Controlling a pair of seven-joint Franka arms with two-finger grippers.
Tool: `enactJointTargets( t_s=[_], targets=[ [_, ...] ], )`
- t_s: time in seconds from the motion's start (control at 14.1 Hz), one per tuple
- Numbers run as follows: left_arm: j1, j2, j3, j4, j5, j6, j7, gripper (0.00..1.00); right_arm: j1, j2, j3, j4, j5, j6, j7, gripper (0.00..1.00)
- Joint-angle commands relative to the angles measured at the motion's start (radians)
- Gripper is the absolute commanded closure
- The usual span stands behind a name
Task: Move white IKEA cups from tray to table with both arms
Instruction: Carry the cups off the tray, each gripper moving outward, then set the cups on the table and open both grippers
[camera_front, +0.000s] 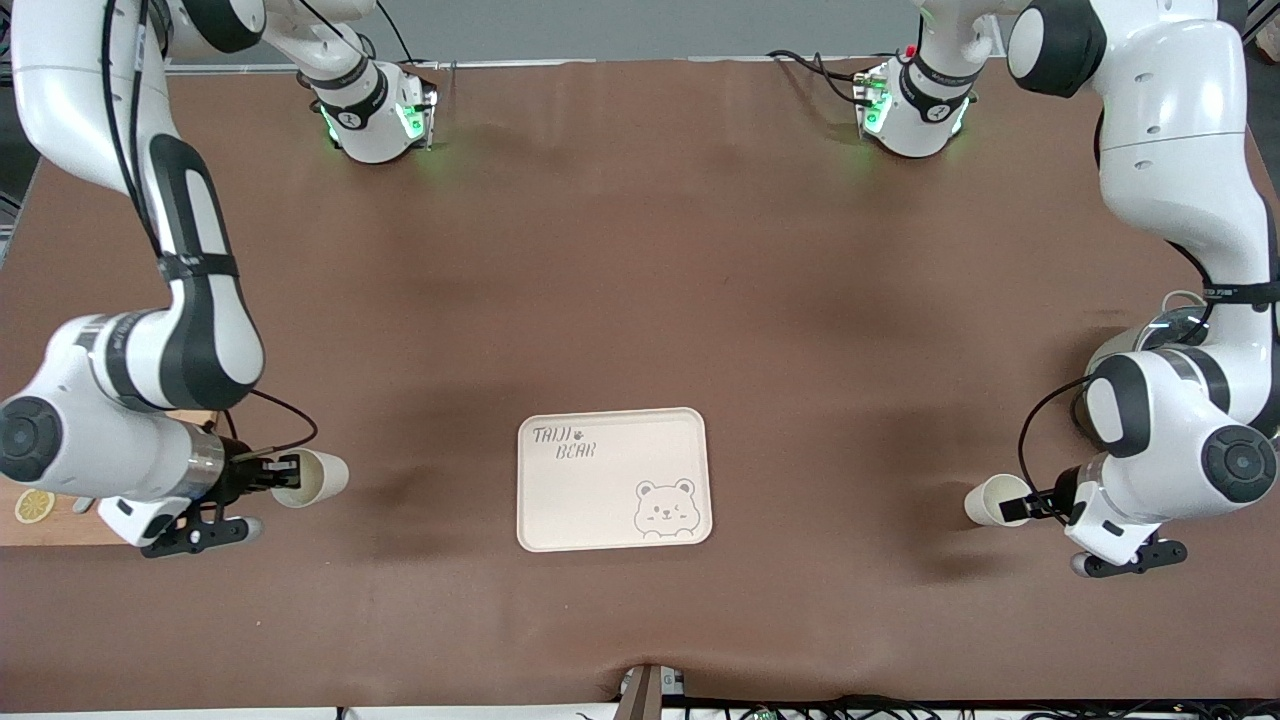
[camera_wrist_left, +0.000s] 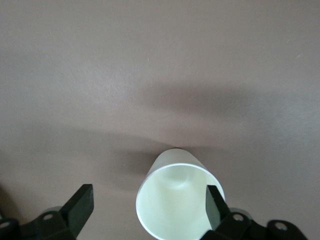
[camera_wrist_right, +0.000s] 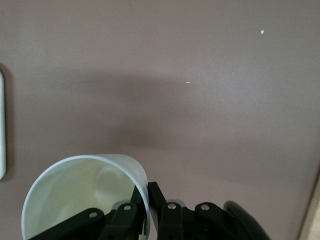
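Observation:
Two white IKEA cups are in view, both upright with the mouth toward a gripper. My right gripper (camera_front: 285, 470) is shut on the rim of one cup (camera_front: 318, 478), one finger inside and one outside (camera_wrist_right: 148, 192); that cup (camera_wrist_right: 75, 195) is over the table toward the right arm's end. My left gripper (camera_front: 1022, 505) is open wide (camera_wrist_left: 150, 205). The other cup (camera_front: 988, 500) is between its fingers, with one finger (camera_wrist_left: 215, 205) at the rim of that cup (camera_wrist_left: 170, 200). I cannot tell whether this cup rests on the cloth. The bear-printed tray (camera_front: 590, 500) lies between the two cups.
The table is covered with a brown cloth. A wooden board with a lemon slice (camera_front: 35, 505) lies under the right arm. A round shiny object (camera_front: 1165, 330) sits partly hidden under the left arm. The tray's edge shows in the right wrist view (camera_wrist_right: 1, 125).

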Motion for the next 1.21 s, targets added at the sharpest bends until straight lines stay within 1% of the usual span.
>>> enactJointTargets(
  t_s=[0.0,0.14,0.36,0.78,1.14],
  targets=[
    [-0.001,-0.067,-0.001,-0.018,-0.013,-0.009,0.043,0.0,-0.016,0.0,0.013,-0.054,0.014,0.074,-0.027,1.0],
    [0.002,-0.121,-0.002,-0.021,-0.016,-0.03,0.057,0.0,-0.016,0.014,0.013,-0.081,0.012,0.138,-0.027,1.0],
    [0.002,-0.197,-0.002,-0.019,-0.016,-0.113,0.08,0.0,-0.018,0.063,0.013,-0.091,0.012,0.227,-0.048,1.0],
    [-0.001,-0.357,-0.002,-0.019,-0.014,-0.275,0.123,0.0,-0.015,0.124,0.013,-0.091,0.014,0.319,-0.048,1.0],
    [-0.007,-0.467,-0.002,-0.016,-0.011,-0.383,0.123,0.0,-0.015,0.143,0.013,-0.093,0.014,0.338,-0.048,1.0]
  ],
)
